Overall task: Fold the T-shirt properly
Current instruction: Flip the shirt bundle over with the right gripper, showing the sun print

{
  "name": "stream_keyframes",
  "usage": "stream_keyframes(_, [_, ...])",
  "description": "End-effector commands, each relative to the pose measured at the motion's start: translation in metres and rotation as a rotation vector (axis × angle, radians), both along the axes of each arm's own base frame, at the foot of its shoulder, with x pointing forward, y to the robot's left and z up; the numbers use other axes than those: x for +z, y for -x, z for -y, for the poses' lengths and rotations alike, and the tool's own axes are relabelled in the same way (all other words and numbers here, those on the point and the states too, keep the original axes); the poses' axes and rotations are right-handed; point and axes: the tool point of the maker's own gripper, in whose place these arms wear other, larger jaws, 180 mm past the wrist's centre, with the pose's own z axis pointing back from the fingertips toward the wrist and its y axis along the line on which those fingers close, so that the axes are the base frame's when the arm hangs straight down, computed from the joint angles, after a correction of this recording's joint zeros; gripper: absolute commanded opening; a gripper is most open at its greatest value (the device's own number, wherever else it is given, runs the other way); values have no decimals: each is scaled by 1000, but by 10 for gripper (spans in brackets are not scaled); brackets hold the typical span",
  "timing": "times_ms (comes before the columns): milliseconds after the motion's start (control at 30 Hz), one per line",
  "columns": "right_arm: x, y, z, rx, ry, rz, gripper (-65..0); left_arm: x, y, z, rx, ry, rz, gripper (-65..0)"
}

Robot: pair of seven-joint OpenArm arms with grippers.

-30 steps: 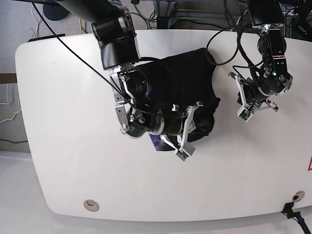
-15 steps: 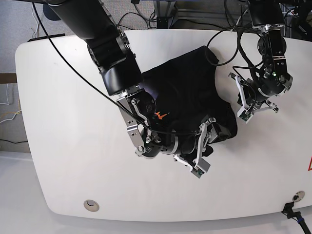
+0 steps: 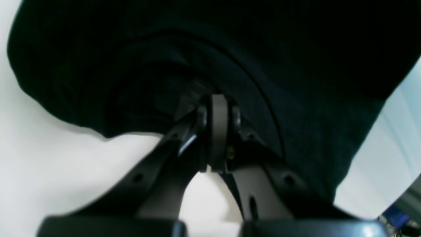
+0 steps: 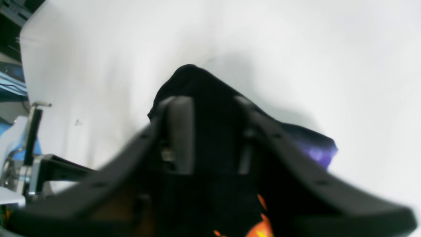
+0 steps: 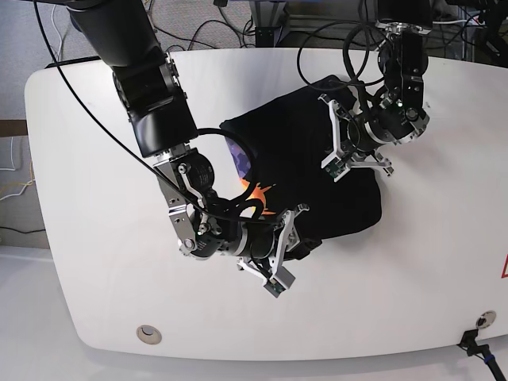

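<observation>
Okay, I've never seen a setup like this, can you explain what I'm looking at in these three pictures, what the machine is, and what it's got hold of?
It is a robot with two arms working over a white table. One picture looks down from above on the whole scene. The other two come from small cameras mounted on each wrist, looking out past the arm's own pincer.

On the table lies a black T-shirt, bunched up, with some of its orange and purple print showing.

The right gripper, low in the overhead picture, is partly open and empty, held above the shirt. Its wrist camera shows black cloth lying beyond the open fingers.

The left gripper, near the top of that picture, is shut and sits over the shirt. Whether it pinches any cloth is not clear.
</observation>
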Motion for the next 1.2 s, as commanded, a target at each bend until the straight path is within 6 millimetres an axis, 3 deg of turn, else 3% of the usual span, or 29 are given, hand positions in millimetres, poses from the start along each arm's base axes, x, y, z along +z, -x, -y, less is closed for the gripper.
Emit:
stream_keyframes(0, [17,-12,-4,-9,-55,35,-566,9,-4,20,-22,48,32,-650])
stream_keyframes(100, [3,-17,-1,-36,-42,27,-630,6,2,29,-39,62,19,-650])
stream_keyframes(233, [-7,-15,-8,-59,-34,77,-631,0,9,32,-46,63,-5,-650])
stream_keyframes(400, [-46,-1,-1,-64,96,90,-635,-22,14,23,-32,47,-71,-650])
stream_keyframes(500, [-66,10,6,-74,117,66,-635,-33,5,10,-23,18,-100,-650])
stream_keyframes(767, [-104,17,80,-234,140,2,-636,-54,-21,-28,39,-31,-161,-650])
stream_keyframes(867, [-105,32,100,-265,148,16,-636,-46,-40,-35,41,-24,-116,-650])
stream_keyframes(1000, [-99,67,117,-286,183,7,-636,-32,-70,-45,53,-18,-60,-650])
stream_keyframes(1100, [-91,100,122,-291,202,6,-636,-15,-92,-49,57,-25,-13,-650])
stream_keyframes(1167, [-79,113,113,-293,169,25,-636,-1,-104,-48,51,-24,24,-650])
